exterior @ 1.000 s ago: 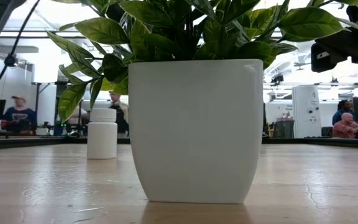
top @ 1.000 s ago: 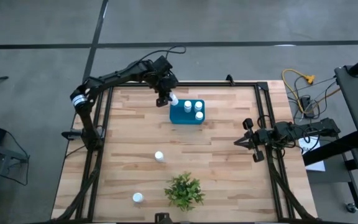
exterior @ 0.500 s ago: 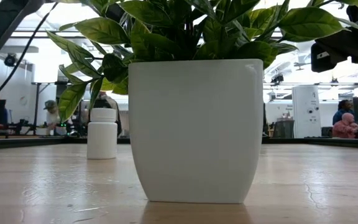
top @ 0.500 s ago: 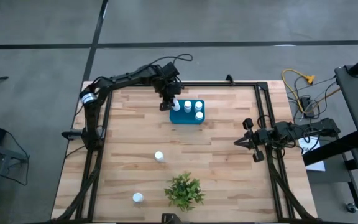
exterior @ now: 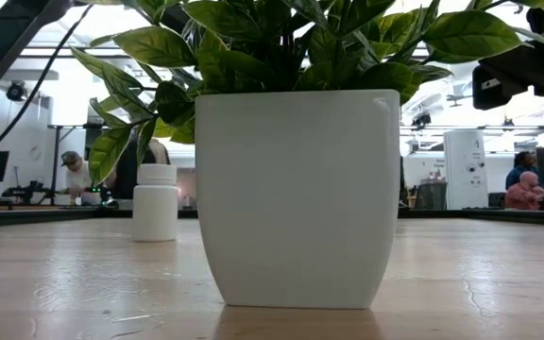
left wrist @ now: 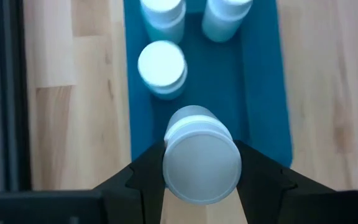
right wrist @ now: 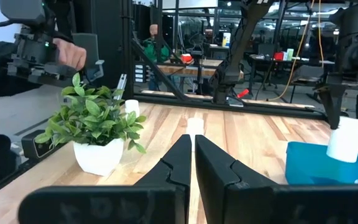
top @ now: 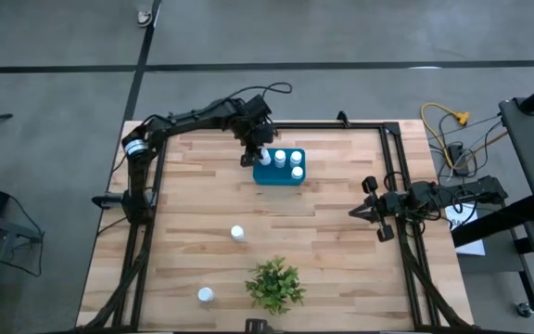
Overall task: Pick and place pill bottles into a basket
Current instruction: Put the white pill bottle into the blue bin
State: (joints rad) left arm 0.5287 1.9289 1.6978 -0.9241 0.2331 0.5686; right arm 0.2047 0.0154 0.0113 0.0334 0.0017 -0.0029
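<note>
The teal basket [top: 279, 176] stands at the far middle of the table with three white pill bottles [left wrist: 162, 68] upright in it. My left gripper [top: 257, 151] hangs over the basket's left end, shut on another pill bottle [left wrist: 201, 163]. Two loose bottles stand on the wood, one mid-table [top: 237, 233] and one near the front edge [top: 205, 295]. My right gripper [top: 358, 212] waits shut and level at the table's right side, touching nothing. My left gripper pinches the pill bottle between its two fingers [left wrist: 146, 177], one on each side of the bottle at its cap end [left wrist: 168, 163]. The fingers come steeply from above. The bottle [right wrist: 345, 140] hangs about upright over the basket's left end [left wrist: 138, 118], beside the bottles standing inside.
A green plant in a white pot [top: 274, 284] stands near the front edge and fills the low view [exterior: 296, 198]. The black frame rail [top: 341, 124] runs just behind the basket. Open wood lies between basket and plant. People show in the room beyond.
My left gripper has carried the pill bottle a little toward the table's right edge and down, from beside the basket's left wall to over its left end. The grip stays the same and the bottle stays about upright.
</note>
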